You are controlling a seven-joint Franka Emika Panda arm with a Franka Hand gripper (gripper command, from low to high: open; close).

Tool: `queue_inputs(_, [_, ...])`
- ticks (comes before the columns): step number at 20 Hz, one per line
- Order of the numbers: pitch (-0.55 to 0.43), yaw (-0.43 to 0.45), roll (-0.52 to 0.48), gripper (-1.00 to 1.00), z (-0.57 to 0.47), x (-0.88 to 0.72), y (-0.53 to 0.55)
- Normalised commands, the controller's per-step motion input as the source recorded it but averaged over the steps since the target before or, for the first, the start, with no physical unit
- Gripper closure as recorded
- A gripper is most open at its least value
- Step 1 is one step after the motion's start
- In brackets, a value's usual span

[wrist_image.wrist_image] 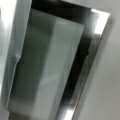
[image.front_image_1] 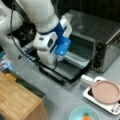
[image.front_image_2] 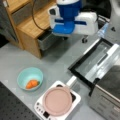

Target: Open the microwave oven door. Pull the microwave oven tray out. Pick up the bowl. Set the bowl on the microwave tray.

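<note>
**Oven door down, gripper high over the glass**

The microwave oven (image.front_image_1: 100, 37) stands at a front view's right, its 3 black knobs (image.front_image_1: 98, 56) stacked down the front panel. The microwave oven door (image.front_image_1: 71, 67) is already folded down flat onto the grey table (image.front_image_1: 62, 100), its bar handle (image.front_image_1: 51, 75) along the outer edge; in both front views the dark glass lies level in front of the cavity. The wrist view looks straight down on that door (wrist_image.wrist_image: 50, 65), with its bright metal frame along the right side.

The gripper (image.front_image_1: 58, 61) hangs well above the open door, near its handle side, under the white and blue wrist. Its fingers are spread wide, and nothing is visibly held. I cannot make out the microwave oven tray.

The bowl (image.front_image_2: 30, 78) sits well apart from the oven on the table, light teal, with an orange piece of food (image.front_image_2: 32, 84) inside, beside the pink pan (image.front_image_2: 57, 101) resting on a white appliance (image.front_image_2: 75, 100).

Judged by look, the bowl is light, rigid and smooth; its thin rim is the natural place to pinch, 1 finger inside and 1 outside, away from the food. The glass door is stiff and heavy, best worked by its handle.
</note>
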Motion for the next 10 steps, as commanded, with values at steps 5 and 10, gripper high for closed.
queue_inputs(5, [0.239,0.080,-0.192,-1.00,0.22,0.44,-0.06])
queue_inputs(10, [0.244,0.018,-0.178,-1.00,0.16,0.23,-0.03])
